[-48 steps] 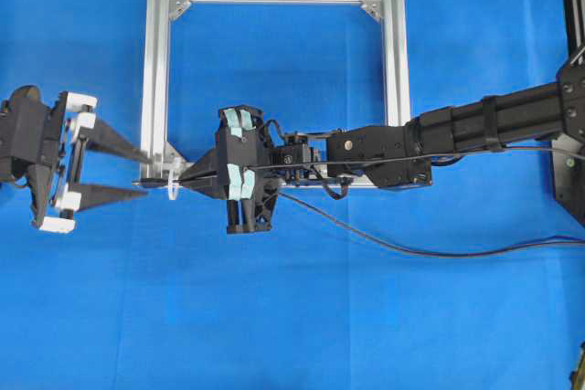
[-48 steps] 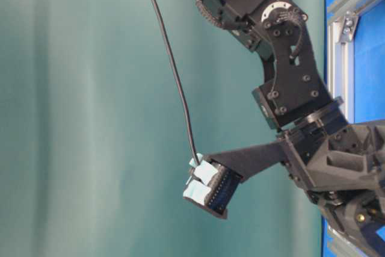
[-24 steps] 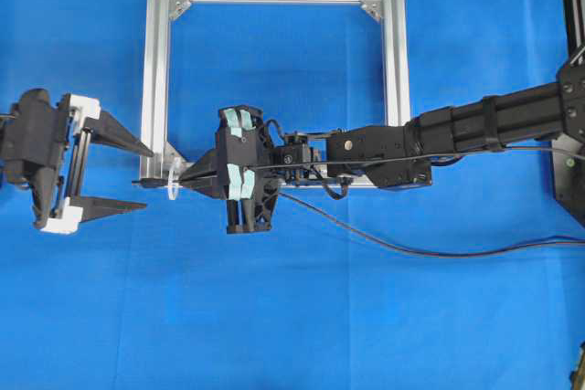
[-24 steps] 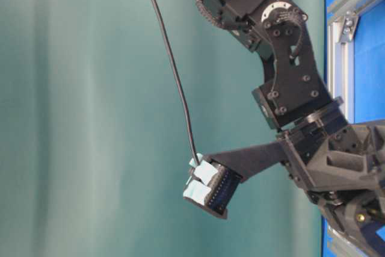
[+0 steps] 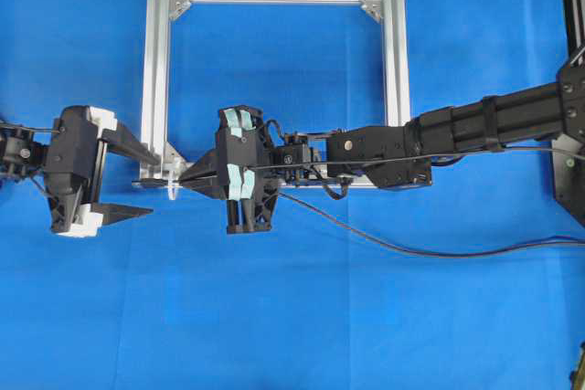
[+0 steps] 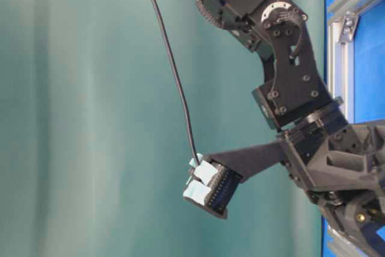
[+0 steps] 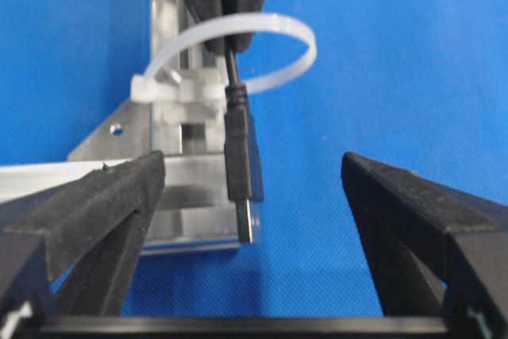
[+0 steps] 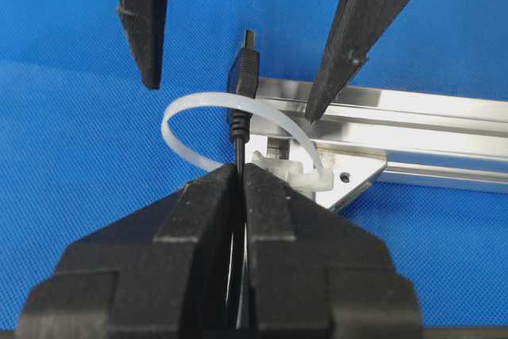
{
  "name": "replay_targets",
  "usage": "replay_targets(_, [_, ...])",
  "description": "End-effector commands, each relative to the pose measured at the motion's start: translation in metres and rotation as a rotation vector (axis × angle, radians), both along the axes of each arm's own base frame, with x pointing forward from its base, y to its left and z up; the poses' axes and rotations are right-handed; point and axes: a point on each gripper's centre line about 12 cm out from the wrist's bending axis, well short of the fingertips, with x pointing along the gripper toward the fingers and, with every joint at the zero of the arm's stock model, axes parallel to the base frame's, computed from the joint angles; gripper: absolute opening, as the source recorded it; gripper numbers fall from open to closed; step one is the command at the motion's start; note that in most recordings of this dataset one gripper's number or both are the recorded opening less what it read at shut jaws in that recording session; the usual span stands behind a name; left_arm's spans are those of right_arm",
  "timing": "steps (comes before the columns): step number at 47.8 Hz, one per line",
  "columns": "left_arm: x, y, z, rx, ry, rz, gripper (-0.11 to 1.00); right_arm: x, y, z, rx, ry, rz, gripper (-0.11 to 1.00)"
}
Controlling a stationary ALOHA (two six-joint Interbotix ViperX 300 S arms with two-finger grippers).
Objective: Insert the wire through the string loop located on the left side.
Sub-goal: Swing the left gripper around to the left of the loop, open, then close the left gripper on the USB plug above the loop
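The loop (image 8: 238,129) stood at the frame's (image 5: 155,61) lower left corner with the wire (image 8: 240,89) threaded through it, plug end poking out the far side. The right gripper (image 8: 238,184) was clamped shut on the wire; the left gripper (image 7: 254,188) gaped wide, holding nothing, its fingers flanking the plug

Wire (image 7: 240,148) plug poking through white string loop (image 7: 274,33), wide-spread left claw (image 7: 254,188) fingers flanking it, silver frame (image 7: 163,117) behind
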Motion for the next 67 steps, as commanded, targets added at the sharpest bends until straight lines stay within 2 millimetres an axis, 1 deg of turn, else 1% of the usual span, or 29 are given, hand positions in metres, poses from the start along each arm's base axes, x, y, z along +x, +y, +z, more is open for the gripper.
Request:
replay_targets(1, [0.0050, -0.0002, 0.0053, -0.004, -0.024, 0.003, 0.88, 0.0061, -0.0006, 0.0208, 0.002, -0.052, -0.002, -0.10])
replay_targets(24, [0.0036, -0.0001, 0.0053, -0.002, -0.024, 0.001, 0.86, 0.0058, -0.0006, 0.0204, 0.002, -0.052, -0.002, -0.10])
replay_targets(31, [0.0046, -0.0004, 0.0064, 0.011, -0.030, -0.009, 0.82, 0.0062, -0.0006, 0.0209, 0.002, -0.054, -0.002, -0.10])
replay_targets(35, [0.0045, -0.0005, 0.0061, 0.014, -0.029, -0.012, 0.74, 0.0058, 0.0002, 0.0204, 0.002, -0.052, 0.000, -0.10])
replay_targets(38, [0.0040, -0.0004, 0.0057, 0.015, -0.028, -0.013, 0.58, 0.0062, -0.0006, 0.0211, 0.002, -0.055, -0.002, -0.10])
replay_targets(43, [0.0045, -0.0005, 0.0063, 0.014, -0.029, -0.012, 0.25, 0.0062, -0.0006, 0.0211, 0.003, -0.055, -0.002, -0.10])
replay_targets(46, [0.0054, -0.0007, 0.0063, 0.011, -0.029, -0.011, 0.09, 0.0062, -0.0006, 0.0211, 0.003, -0.055, -0.002, -0.10])
replay_targets(47, [0.0061, -0.0008, 0.0064, 0.011, -0.028, -0.011, 0.08, 0.0063, -0.0006, 0.0213, 0.003, -0.057, -0.002, -0.10])
replay_targets(67, [0.0070, -0.0009, 0.0072, 0.011, -0.029, -0.011, 0.08, 0.0058, -0.0006, 0.0238, 0.003, -0.060, -0.002, -0.09])
